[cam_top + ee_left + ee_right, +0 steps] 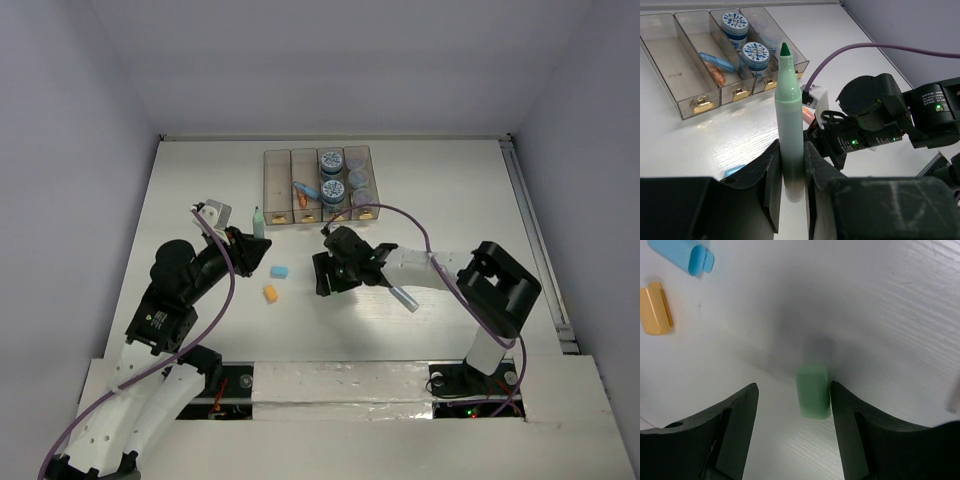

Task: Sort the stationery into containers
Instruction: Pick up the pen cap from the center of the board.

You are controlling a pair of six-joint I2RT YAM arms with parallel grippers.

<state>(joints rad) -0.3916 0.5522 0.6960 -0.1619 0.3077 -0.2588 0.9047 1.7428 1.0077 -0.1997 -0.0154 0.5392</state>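
Obs: left gripper (pixel 791 147) clamped on tail end of green marker (pixel 789 100), tip toward 4 bins (pixel 670 70), not yet over them; long overhang, may pivot or slip in grip; right gripper (pixel 793 387) wide open astride green marker cap on table (pixel 890 300), off-centre; closing may knock it aside

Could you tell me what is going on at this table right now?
The robot is sorting stationery into the row of bins. The left pincer is shut on a green marker. The right pincer is open over a small green marker cap on the table. Two markers and some jars already sit in the bins.
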